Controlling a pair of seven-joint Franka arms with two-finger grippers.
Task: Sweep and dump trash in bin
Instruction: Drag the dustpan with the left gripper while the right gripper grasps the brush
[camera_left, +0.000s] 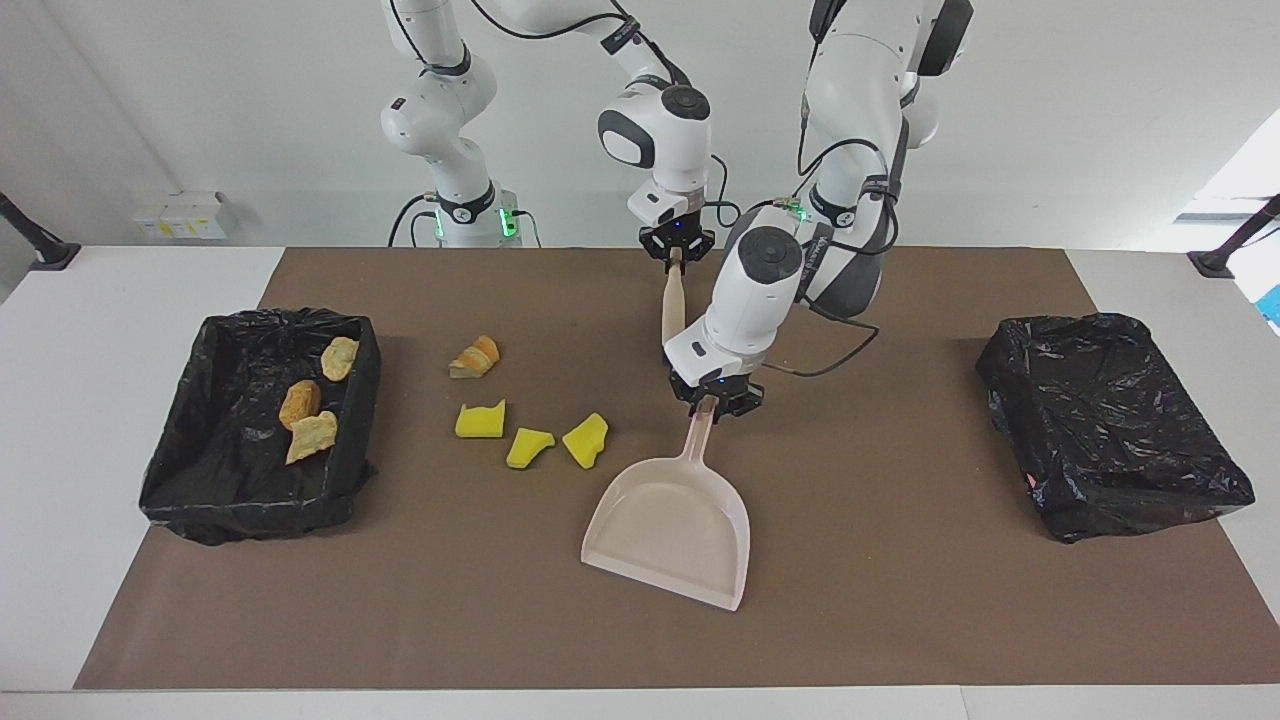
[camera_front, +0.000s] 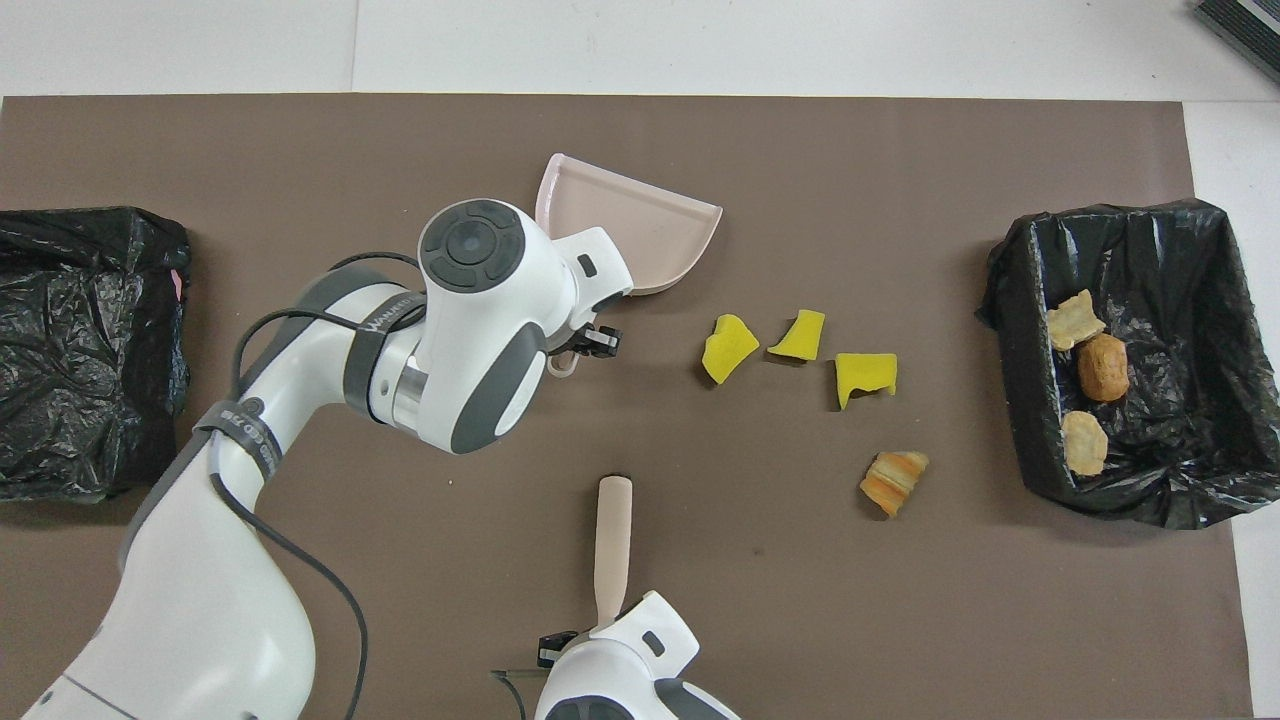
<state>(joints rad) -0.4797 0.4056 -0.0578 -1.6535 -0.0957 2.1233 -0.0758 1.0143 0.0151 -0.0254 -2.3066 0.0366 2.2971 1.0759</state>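
Beige plastic dustpan (camera_left: 668, 530) mid-table on the brown mat, handle clamped in the left gripper (camera_left: 715, 400). Mouth away from the robots, long axis slanted toward the right arm's end, where the yellow scraps (camera_left: 528, 447) and bread chunk (camera_left: 475, 357) lie. Right gripper (camera_left: 677, 250) closed on a beige stick (camera_left: 673, 300). Judged step: tools in hand, sweeping not yet begun.

Overhead: scraps beside the dustpan, nearer to the bin (camera_front: 1010, 300) holding three chunks. Next move, as judged: mouth turned to face the scraps, stick lowered to push them in.

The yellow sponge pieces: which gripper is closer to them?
Left. The left gripper grips the dustpan handle right beside the yellow sponge pieces. The right gripper holds the brush handle, closer to the robots.
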